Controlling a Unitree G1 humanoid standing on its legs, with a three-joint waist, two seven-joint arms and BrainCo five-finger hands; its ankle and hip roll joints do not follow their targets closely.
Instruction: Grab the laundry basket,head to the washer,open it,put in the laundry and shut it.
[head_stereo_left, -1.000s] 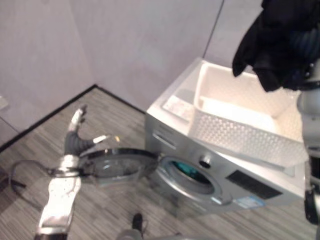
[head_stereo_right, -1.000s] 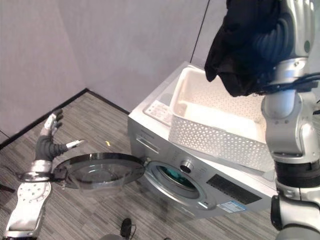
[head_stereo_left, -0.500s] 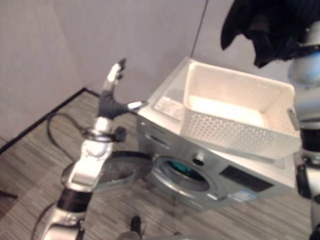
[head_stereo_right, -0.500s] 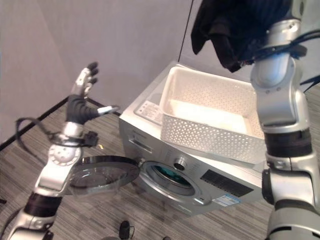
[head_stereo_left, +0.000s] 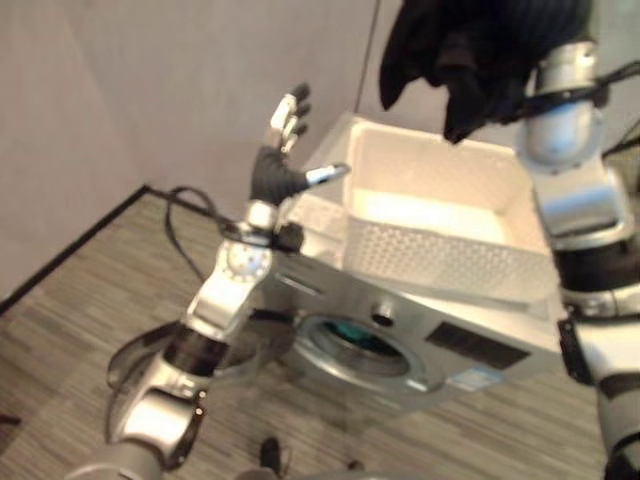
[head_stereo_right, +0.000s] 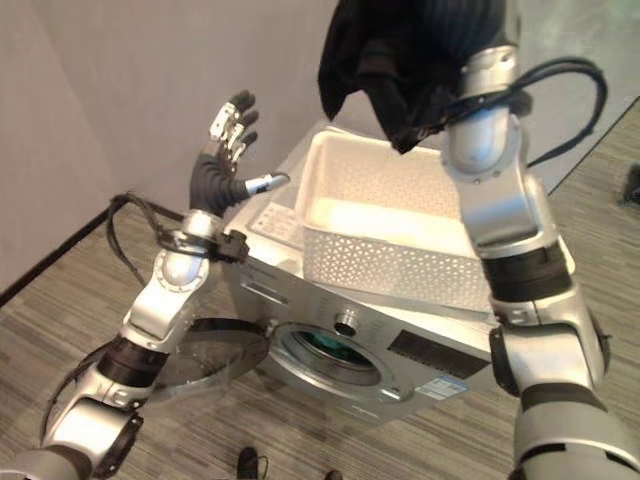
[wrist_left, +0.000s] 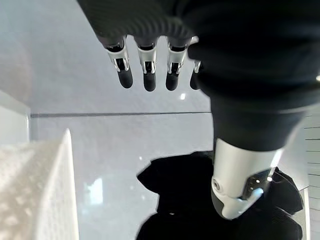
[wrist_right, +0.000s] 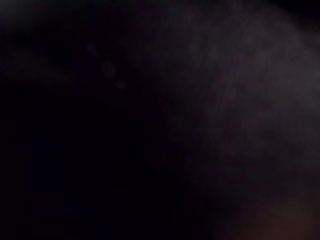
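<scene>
The robot's left hand (head_stereo_right: 222, 150) has risen from low at the left of the frame, down beside the open round glass washer door (head_stereo_right: 205, 352), to the upper middle-left, where it now hangs in the air just beside the left end of the white perforated plastic laundry basket (head_stereo_right: 385, 255). Its fingers are straight and spread with the thumb out toward the basket, holding nothing; its wrist view shows the same straight dark-tipped fingers (wrist_left: 146, 75).

The whole picture has also shifted, so the camera has moved too. The silver front-loading washing machine (head_stereo_right: 420, 355) sits more to the centre, and the dark bundle of laundry (head_stereo_right: 400, 60) appears further left along the top edge than before.

The right hand is buried in that dark cloth at the top of the frame, and the right arm runs up into it. Whether its fingers are clenched around the cloth cannot be seen, though the bundle hangs there above the basket.

The basket rests on top of the washer and looks empty inside. The door hangs open at lower left, with the drum opening (head_stereo_right: 325, 350) showing.

With the door open and the laundry lifted out, the loading step is in hand: the bundle likely has to come down and forward to the opening. After that the door needs shutting.
</scene>
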